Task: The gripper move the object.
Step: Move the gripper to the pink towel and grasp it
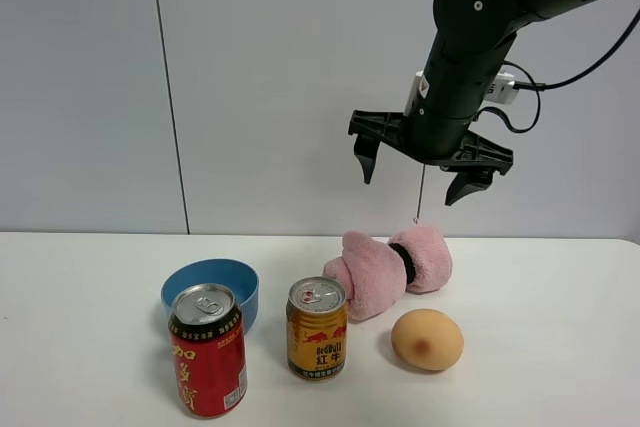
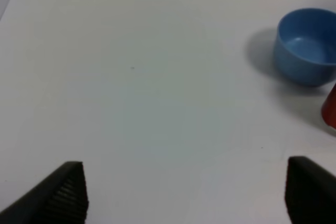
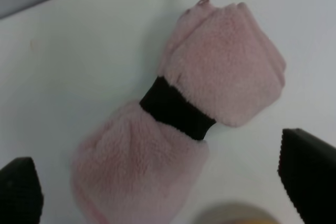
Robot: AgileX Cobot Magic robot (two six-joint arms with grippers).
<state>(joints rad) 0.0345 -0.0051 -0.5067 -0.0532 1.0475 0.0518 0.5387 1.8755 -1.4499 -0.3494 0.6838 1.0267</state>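
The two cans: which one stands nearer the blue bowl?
The red can, right in front of the blue bowl. The gold Red Bull can stands further right, nearer the pink towel.

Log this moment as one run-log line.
phase: pre-grasp | right gripper: jaws open, above pink rolled towel, no contact | left gripper: jaws open, over table

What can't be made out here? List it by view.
- Left wrist: the left pincer shows only two fingertips; the frame edge cuts the rest. The red can is a sliver at the edge.
- Right wrist: the egg is a blurred sliver cut by the edge.
- High view: the left pincer is out of frame; the red can hides part of the bowl.
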